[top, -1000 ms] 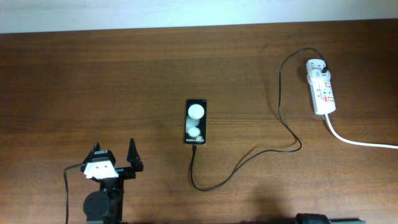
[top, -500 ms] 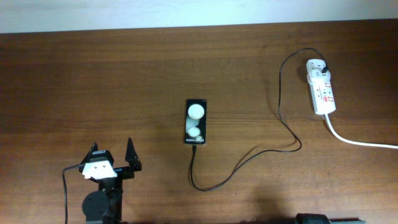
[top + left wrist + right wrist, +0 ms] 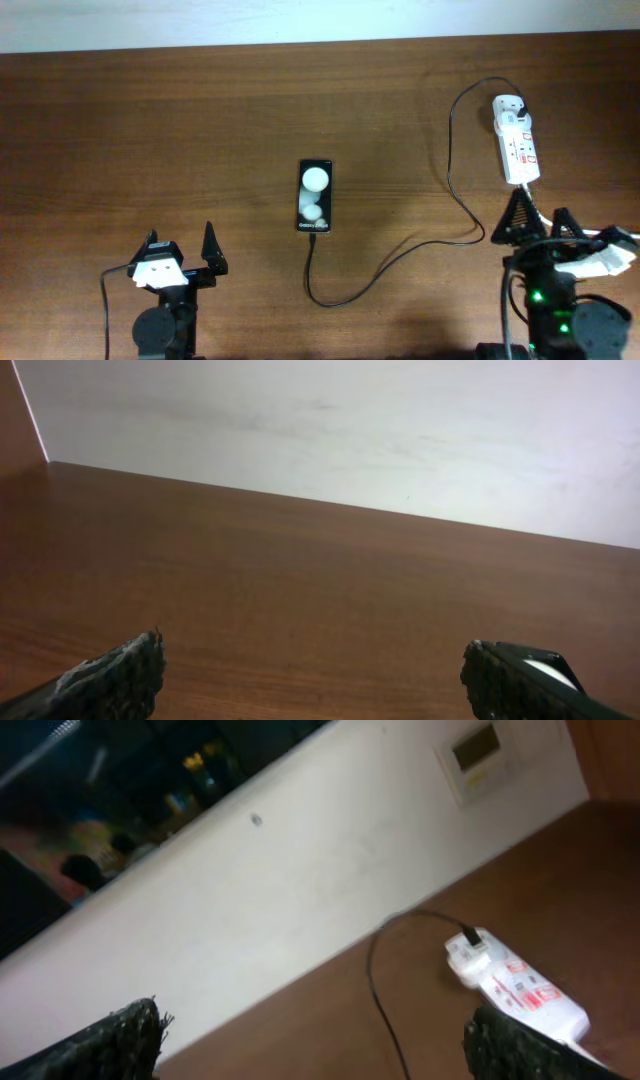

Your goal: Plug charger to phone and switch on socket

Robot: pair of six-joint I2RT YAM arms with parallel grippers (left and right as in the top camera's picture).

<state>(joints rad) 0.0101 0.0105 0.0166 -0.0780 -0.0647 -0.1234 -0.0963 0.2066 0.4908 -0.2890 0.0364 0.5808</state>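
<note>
1. At the middle of the overhead frame, the black phone (image 3: 314,196) lies flat on the brown wooden table (image 3: 150,120), its long axis running up and down the frame, with 2 round white spots on its glass.
2. The charger cable (image 3: 450,150) meets the phone's lower short edge and loops toward the bottom of the frame. From there it climbs right and up to its black plug (image 3: 523,104).
3. That plug sits in the top end of the white power strip (image 3: 520,150) at upper right; I cannot tell how its switches are set.
4. The strip's thick white cord (image 3: 588,230) runs off the right edge.
5. At lower left, the left gripper (image 3: 182,238) has its fingers spread wide, holding nothing, well apart from the phone.
6. At lower right, the right gripper (image 3: 540,208) is likewise spread wide and empty, just below the strip's lower end.
</note>
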